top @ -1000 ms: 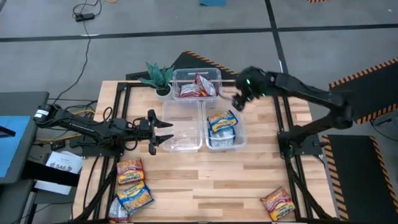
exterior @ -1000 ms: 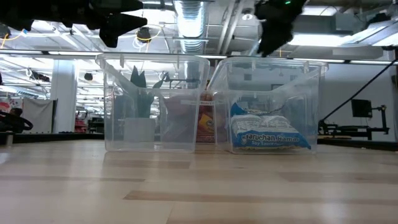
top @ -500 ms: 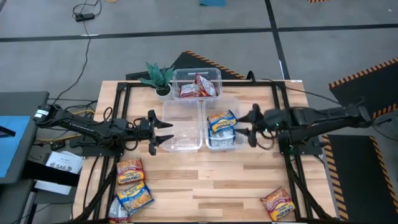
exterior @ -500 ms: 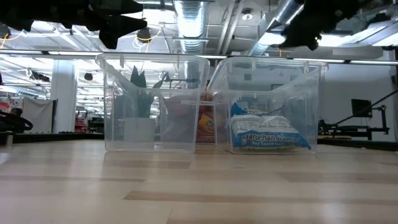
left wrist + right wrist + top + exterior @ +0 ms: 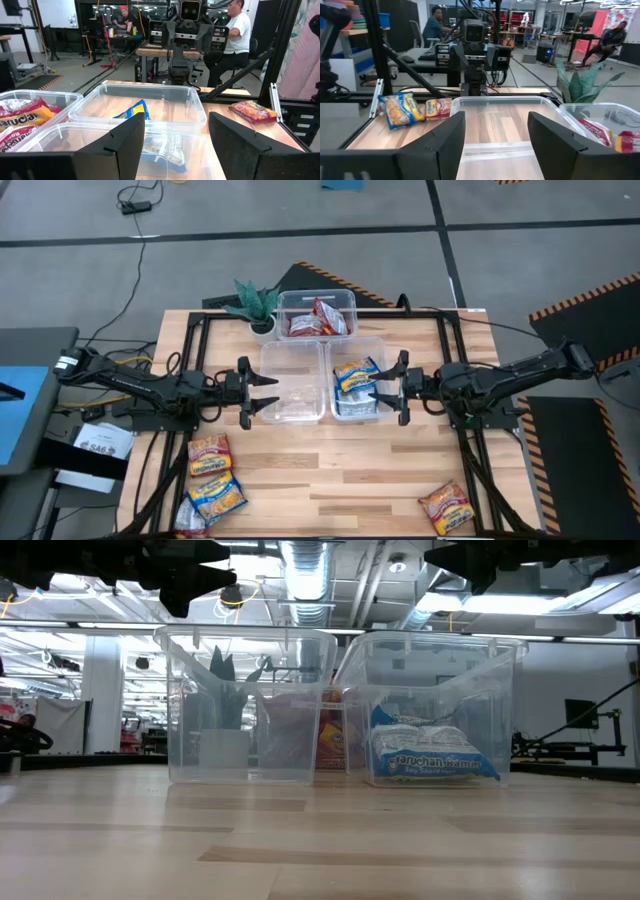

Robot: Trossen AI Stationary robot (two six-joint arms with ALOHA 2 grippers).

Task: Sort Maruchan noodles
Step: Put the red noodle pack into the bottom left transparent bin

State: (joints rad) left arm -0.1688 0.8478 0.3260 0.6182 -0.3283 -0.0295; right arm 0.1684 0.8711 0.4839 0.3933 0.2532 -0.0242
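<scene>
The right gripper [image 5: 398, 388] is held open and empty beside the clear plastic bin [image 5: 385, 402] of blue-and-silver crinkly ramen packets [image 5: 356, 378]; the left gripper [image 5: 254, 390] is likewise open and empty. Yellow-orange packets [image 5: 212, 472] (lying flat on the wooden table [image 5: 330, 470]) could be missed if the fingers skid over slick plastic.

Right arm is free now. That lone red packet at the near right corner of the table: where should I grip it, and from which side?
The red packet lies flat and askew on bare wood, nothing touching it, so come straight down from above. I would set the open right gripper across its narrower width, near the middle, fingers over the two long edges. The crinkly wrapper may slip, so pinch the body rather than a corner.
</scene>
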